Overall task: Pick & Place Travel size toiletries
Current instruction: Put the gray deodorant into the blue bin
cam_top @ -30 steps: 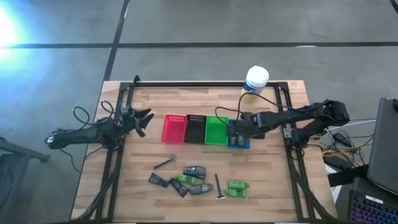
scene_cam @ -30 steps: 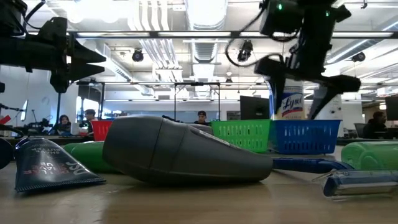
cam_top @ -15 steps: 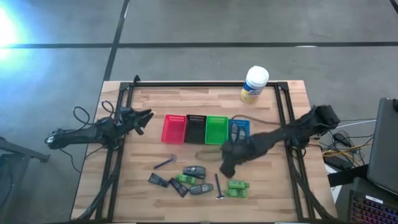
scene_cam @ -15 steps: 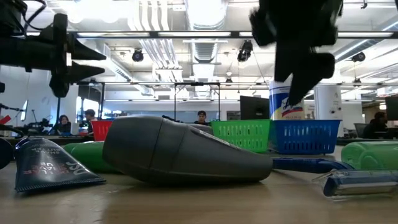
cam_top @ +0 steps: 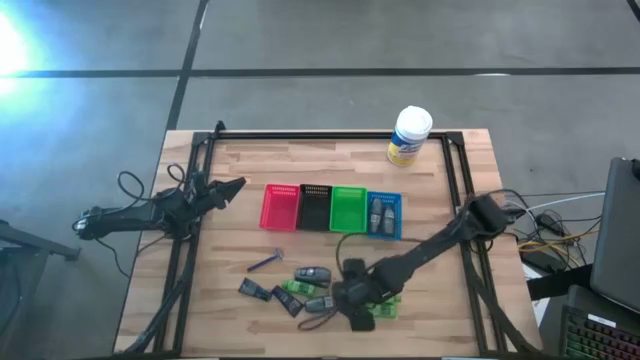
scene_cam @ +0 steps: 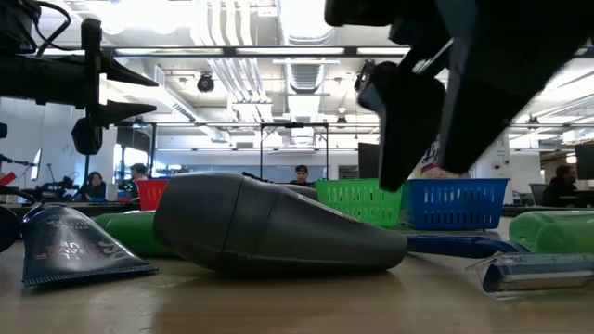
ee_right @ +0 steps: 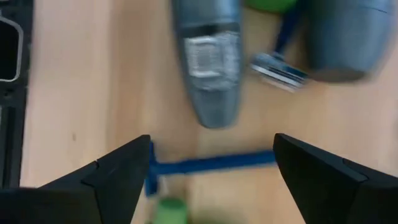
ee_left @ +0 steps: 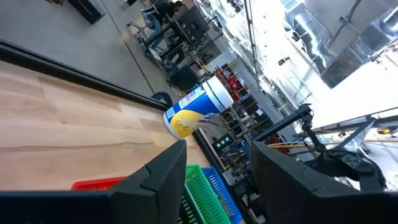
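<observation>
Now your right pincer [cam_top: 352, 303] hangs spread apart over the toiletries at the near middle of the bench [cam_top: 230, 245], a grey bottle [ee_right: 208, 62] and blue razor [ee_right: 211, 163] lying just beyond its fingers. Your left pincer [cam_top: 232, 188] waits parted at the left edge.

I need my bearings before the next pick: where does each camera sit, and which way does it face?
High: overhead, straight down on table; both arms show.
Low: table height, past a grey bottle; right arm overhead.
Left wrist: along the table toward white canister; open left gripper.
Right wrist: down on a blue razor; open right gripper.
Shared: green tray.
</observation>
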